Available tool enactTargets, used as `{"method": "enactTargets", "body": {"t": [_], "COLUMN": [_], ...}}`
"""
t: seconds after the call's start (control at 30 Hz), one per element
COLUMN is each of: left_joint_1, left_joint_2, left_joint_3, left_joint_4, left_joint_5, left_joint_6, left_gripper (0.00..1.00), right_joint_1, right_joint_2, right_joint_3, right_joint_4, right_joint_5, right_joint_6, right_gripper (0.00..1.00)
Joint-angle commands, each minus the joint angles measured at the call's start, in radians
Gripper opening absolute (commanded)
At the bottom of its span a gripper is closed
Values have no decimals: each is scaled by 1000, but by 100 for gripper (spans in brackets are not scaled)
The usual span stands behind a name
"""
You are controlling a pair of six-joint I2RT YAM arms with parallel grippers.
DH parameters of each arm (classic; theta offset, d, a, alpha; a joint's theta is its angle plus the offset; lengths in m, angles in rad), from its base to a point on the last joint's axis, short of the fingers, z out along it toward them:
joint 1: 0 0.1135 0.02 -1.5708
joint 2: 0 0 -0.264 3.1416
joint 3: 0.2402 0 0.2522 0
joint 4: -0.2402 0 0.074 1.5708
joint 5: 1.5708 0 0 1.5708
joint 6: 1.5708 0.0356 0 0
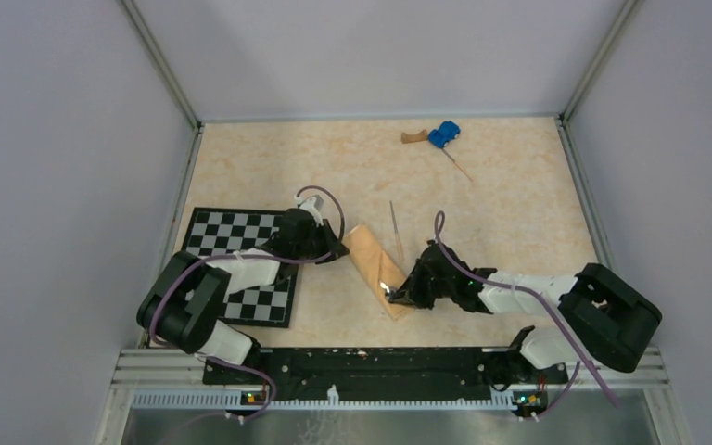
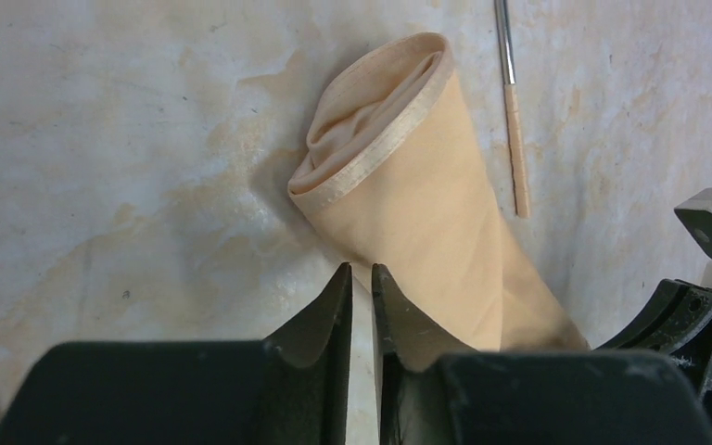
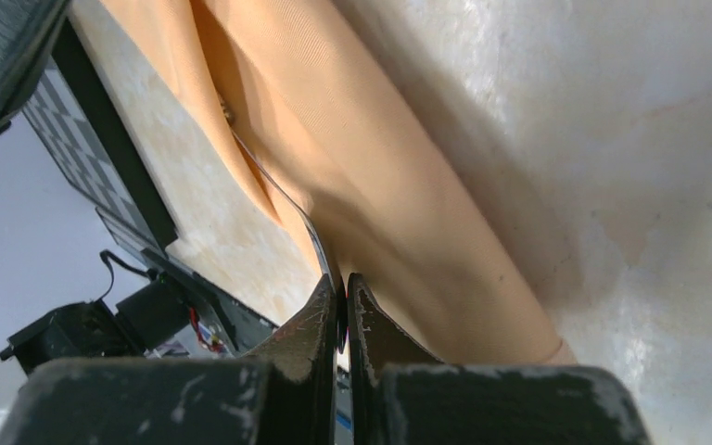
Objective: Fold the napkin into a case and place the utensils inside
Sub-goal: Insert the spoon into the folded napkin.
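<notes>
the case, a long narrow layered strip of peach-orange cloth, lay on the marbled beige table between the two grippers, near the black-and-white checkerboard mat. the top view showed its long axis running diagonally, far-left to near-right. only the left wrist view showed its far end gaping like a mouth, with a thin two-tone rod beside it. the right wrist view showed a slim shiny silver utensil running from the case's fold into the right gripper, which pinched it at the near end. the left gripper sat just beside the strip's side, jaws a slit apart, holding nothing.
</notes>
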Motion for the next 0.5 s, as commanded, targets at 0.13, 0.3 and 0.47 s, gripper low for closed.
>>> {"method": "enactTargets", "body": {"t": [0.13,0.3,0.47], "left_joint_1": [-3,-2,-2], "left_joint_2": [-167,-233,-245], "left_joint_3": [9,12,11], "left_joint_4": [-97,-128,-135], "left_joint_5": [-50,-45,-7], "left_joint_6": [83,94,85], "left_gripper": [23,31,37], "right_joint_1": [39,36,35], "right_joint_2": [-232,-295,-213], "right_joint_3": [90,140,138], "right_joint_4": [-360,-476,-380], "right_joint_5": [4,4,-20], "right_joint_6": [1,1,1], "right_gripper": [0,0,58]}}
